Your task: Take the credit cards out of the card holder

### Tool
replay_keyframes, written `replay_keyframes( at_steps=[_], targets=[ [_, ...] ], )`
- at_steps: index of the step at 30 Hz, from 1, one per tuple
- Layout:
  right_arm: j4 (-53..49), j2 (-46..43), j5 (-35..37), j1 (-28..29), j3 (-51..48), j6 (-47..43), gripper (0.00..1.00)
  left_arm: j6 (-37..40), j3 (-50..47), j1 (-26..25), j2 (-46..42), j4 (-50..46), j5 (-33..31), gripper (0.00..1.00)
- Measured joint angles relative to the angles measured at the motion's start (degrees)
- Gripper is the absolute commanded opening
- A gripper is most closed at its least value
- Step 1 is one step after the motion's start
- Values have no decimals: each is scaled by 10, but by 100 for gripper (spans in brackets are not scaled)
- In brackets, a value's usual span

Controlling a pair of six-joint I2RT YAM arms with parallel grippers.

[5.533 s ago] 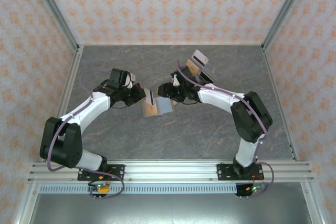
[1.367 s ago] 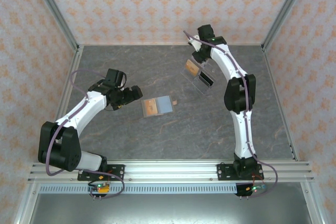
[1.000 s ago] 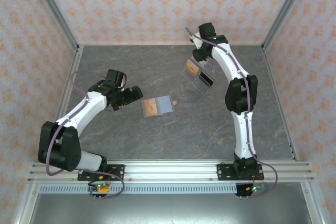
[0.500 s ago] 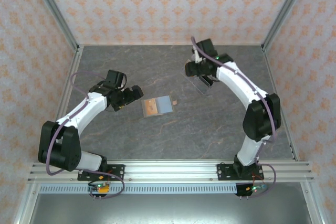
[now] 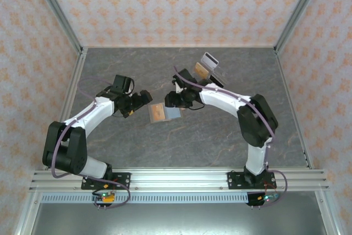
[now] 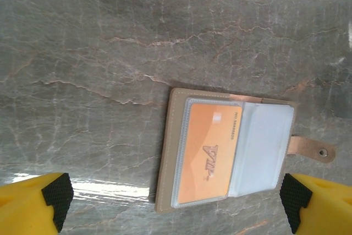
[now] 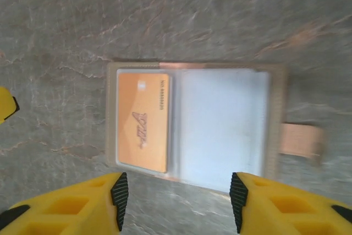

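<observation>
The card holder (image 5: 172,112) lies open and flat on the table's middle. Its left pocket holds an orange-yellow credit card (image 5: 159,114); the right panel is pale blue-grey. My left gripper (image 5: 144,99) hovers just left of it, open, with nothing between its fingers. In the left wrist view the card holder (image 6: 168,152) and orange card (image 6: 209,155) lie ahead of the wide-open left gripper (image 6: 176,199). My right gripper (image 5: 171,98) hangs over the holder's far edge, open and empty. The right wrist view has the orange card (image 7: 143,122) and holder (image 7: 276,114) just beyond the right gripper (image 7: 179,201).
A clear slanted stand (image 5: 212,75) at the back right holds a pale card (image 5: 209,59) and an orange-brown one (image 5: 202,70). The holder's tan clasp strap (image 7: 300,139) sticks out on its right. Walls enclose the table on three sides.
My right arm has swung from the stand at the back down and left to the card holder. My left gripper has edged a little closer to the holder. The holder has not moved.
</observation>
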Motion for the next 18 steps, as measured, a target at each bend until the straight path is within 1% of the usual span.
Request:
replay_keyframes(
  at_steps=[7, 11, 14, 18],
  targets=[
    [6, 81, -31, 4, 51, 25, 39, -6, -2, 0, 6, 6, 11, 95],
    [6, 112, -38, 4, 90, 32, 36, -7, -2, 0, 17, 14, 23, 90],
    [6, 130, -39, 4, 110, 36, 33, -7, -2, -1, 32, 16, 29, 83],
    [3, 146, -39, 4, 121, 38, 28, -8, -2, -5, 49, 17, 37, 71]
  ],
)
